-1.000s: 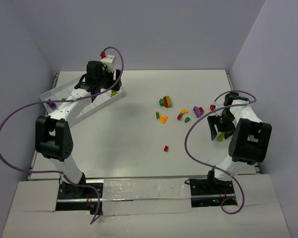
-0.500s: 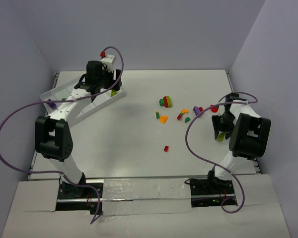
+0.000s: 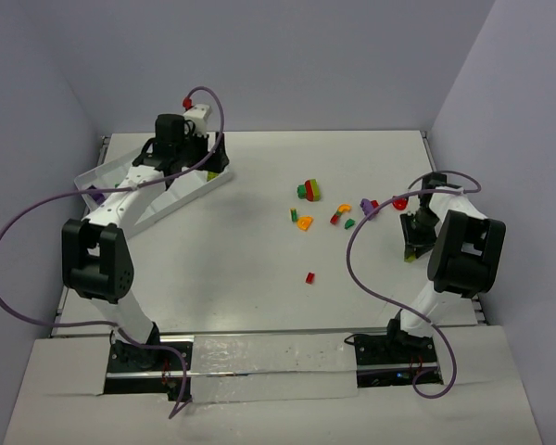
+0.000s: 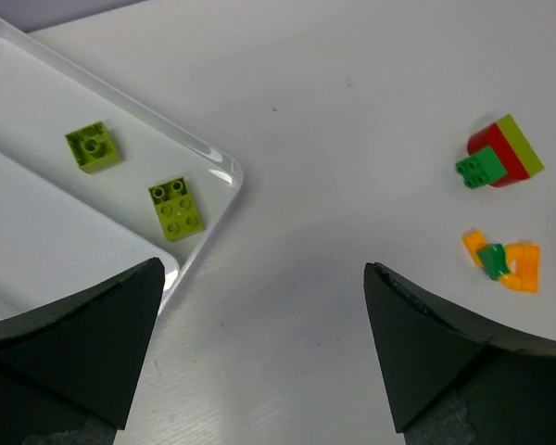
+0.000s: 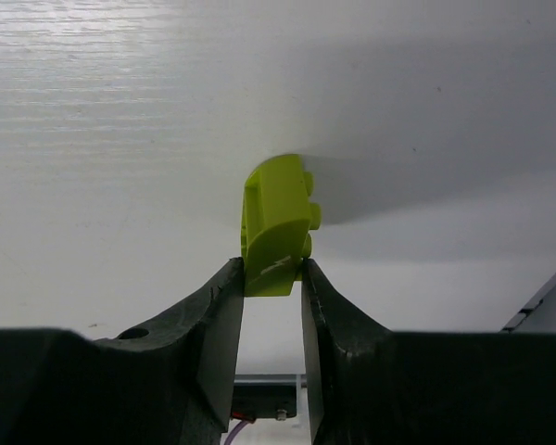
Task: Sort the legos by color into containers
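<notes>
1. Fingers of the right hand (image 5: pixel 271 274) are clamped on a curved lime brick (image 5: pixel 278 218). They pinch its near end, and the rest sticks out past the tips. The top view puts this hand (image 3: pixel 413 243) and its brick (image 3: pixel 410 257) close to the right edge of the tabletop (image 3: pixel 232 269). Whether the brick touches the surface or is just clear of it, I cannot tell.
2. The left hand (image 4: pixel 264 269) has its fingers wide apart and holds nothing. It hangs over the rounded corner of the tray (image 4: pixel 230 172), which lies slantwise by the far-left corner of the tabletop.
3. Sorted so far, as I judge it: two lime bricks (image 4: pixel 176 208) share one compartment, and a purple brick (image 3: pixel 96 196) sits in another nearer the left edge.
4. Most of the work is left. Mid-tabletop, toward the right, lie a red-lime-green stack (image 4: pixel 500 153), orange pieces (image 4: pixel 524 267) with a green bit, a few small bricks beside them, and a lone red brick (image 3: pixel 309 276) nearer the arms.
5. The held brick looks bound for the lime compartment, right across the tabletop.
</notes>
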